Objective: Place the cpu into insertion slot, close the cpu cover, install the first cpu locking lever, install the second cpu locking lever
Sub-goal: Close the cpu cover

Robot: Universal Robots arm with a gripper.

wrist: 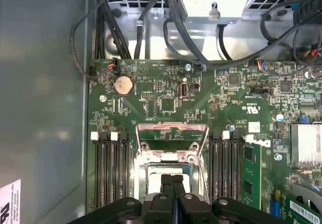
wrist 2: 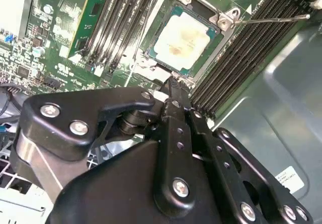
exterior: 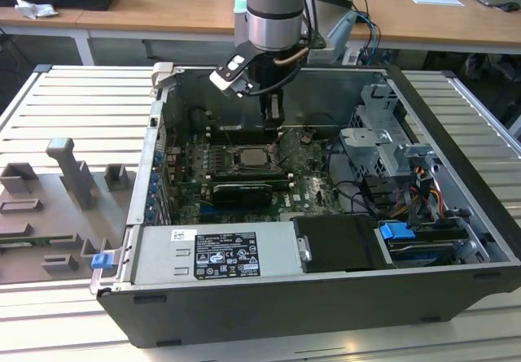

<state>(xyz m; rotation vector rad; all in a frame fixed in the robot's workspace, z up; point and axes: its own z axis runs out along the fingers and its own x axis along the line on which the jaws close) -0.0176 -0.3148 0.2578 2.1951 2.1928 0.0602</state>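
While cpu [wrist 2: 182, 39] lies flat in insertion slot [wrist 2: 219, 22], cpu cover [wrist: 171, 127] stands tilted up beside it, board showing through cut-out. Claw [wrist: 172, 179] fingers pressed together, nothing between them, tips over chip's edge by cover hinge, hiding part of chip in first wrist view. Thin locking lever [wrist 2: 271, 18] juts out over memory slots [wrist 2: 241, 48]. Coin battery [wrist: 123, 85], cables [wrist: 137, 40] beyond. Open case [exterior: 269, 313] on slatted desk [exterior: 49, 102].

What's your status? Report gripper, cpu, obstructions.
Gripper shut, empty, tips at the insertion slot's edge. Cpu seated in it; cpu cover looks raised. Locking lever sticks out free; path clear.
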